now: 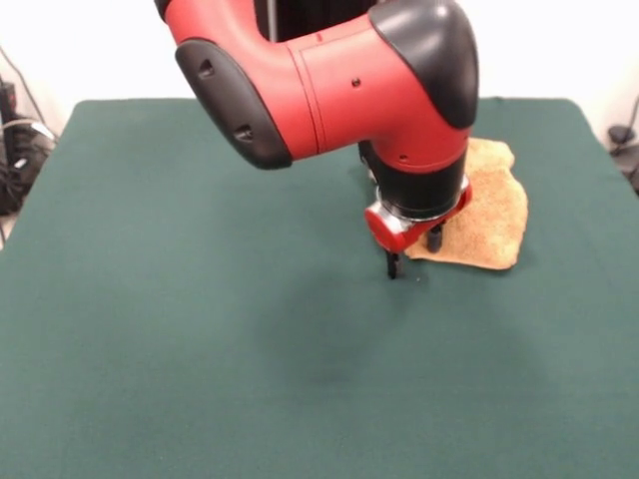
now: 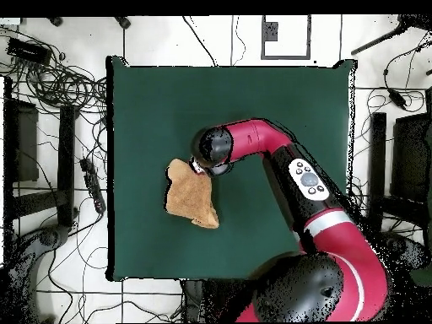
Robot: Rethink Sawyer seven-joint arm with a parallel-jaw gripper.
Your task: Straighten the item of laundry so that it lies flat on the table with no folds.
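Toward one side of the green counter point(image 1: 180, 329) the orange towel point(image 1: 486, 215) lies rumpled; tool point(image 1: 413, 253) spread at its edge, advise pinching one corner only, then drawing outward.

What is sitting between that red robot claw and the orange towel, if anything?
Nothing visible. The gripper hangs right at the edge of the golden-orange terry towel, and only bare dark green table surrounds them.
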